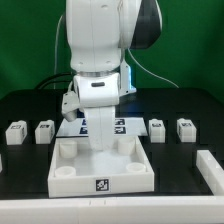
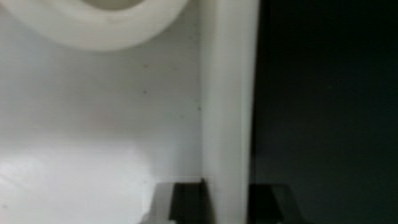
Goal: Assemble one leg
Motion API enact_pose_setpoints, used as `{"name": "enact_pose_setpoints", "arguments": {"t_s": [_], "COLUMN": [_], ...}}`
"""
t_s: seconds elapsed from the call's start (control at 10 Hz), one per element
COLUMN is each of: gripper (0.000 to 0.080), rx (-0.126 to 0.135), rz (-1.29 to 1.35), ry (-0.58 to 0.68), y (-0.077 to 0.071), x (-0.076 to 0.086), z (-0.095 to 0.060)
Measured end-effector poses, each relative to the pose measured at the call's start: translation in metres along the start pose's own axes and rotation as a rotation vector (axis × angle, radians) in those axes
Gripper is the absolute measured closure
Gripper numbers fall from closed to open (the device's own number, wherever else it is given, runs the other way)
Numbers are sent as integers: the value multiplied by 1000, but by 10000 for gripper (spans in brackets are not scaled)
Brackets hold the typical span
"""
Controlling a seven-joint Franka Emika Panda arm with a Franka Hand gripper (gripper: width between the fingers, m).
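Four legs, small white blocks with tags, stand in a row on the black table: two on the exterior view's left [image 1: 15,131] [image 1: 44,130] and two on its right [image 1: 156,127] [image 1: 186,127]. The large flat white piece with raised corner sockets [image 1: 75,172] lies at the front centre. My gripper [image 1: 100,148] reaches down onto its far edge. In the wrist view the gripper [image 2: 230,205] has a dark finger [image 2: 185,203] on each side of the piece's thin rim [image 2: 226,100], closed against it. A round socket [image 2: 107,18] shows on the piece. No leg is held.
The marker board [image 1: 122,124] lies behind the large piece, partly hidden by the arm. Another white part [image 1: 210,170] lies at the front on the exterior view's right. A green wall stands behind the table.
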State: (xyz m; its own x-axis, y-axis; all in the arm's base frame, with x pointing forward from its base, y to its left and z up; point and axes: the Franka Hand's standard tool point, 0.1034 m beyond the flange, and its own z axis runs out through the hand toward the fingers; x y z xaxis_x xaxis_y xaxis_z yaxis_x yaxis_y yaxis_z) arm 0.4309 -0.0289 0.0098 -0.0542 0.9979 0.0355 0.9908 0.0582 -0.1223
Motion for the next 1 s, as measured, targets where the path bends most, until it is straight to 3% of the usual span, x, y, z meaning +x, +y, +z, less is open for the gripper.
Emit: {"name": "enact_pose_setpoints", "arguments": {"t_s": [0.5,0.8,1.0], "gripper": [726,726,726], "rx": [-2,-27,-25], "rz": [3,43,55], "ry": [0,23,39], "y": [2,34,56], "x": [2,42,74], "z": [0,-3,-11]}}
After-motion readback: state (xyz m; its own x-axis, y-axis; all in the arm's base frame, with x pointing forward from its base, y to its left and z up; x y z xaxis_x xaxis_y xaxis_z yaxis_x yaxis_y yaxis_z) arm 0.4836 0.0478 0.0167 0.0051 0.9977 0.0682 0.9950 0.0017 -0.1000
